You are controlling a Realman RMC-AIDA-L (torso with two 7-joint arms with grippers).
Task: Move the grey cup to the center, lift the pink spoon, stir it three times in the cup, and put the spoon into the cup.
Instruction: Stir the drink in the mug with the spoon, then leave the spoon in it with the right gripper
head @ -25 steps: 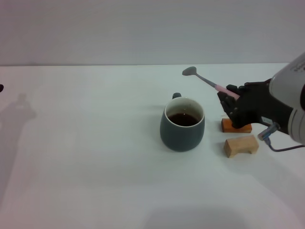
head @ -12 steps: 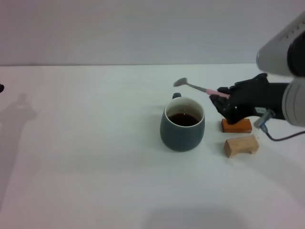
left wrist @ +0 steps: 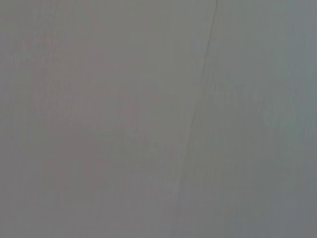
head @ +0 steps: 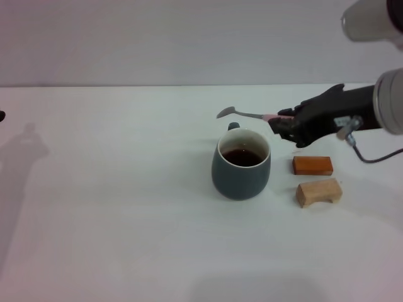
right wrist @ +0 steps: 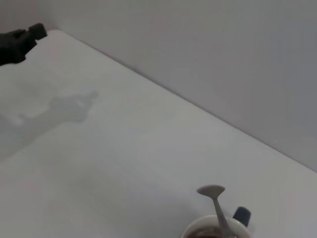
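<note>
— Where do things stand?
— The grey cup (head: 241, 165) sits below and to the left of my right claw (head: 281, 124), dark liquid inside. That claw pinches the pink spoon (head: 247, 115) by its handle, bowl poking out over the cup's far rim. Left claw (right wrist: 19, 40): parked far off, it's shut.
— Next?
— Tip the bowl down into the cup, I reckon, then stir. No writing anywhere that I can read

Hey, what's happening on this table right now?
The right claw is holding the pink spoon by its handle, with the spoon's bowl in the air above the far rim of the grey cup. The cup stands on the white table with dark liquid inside. An orange block and a wooden block lie to its right. The left claw is parked at the table's far left edge.
</note>
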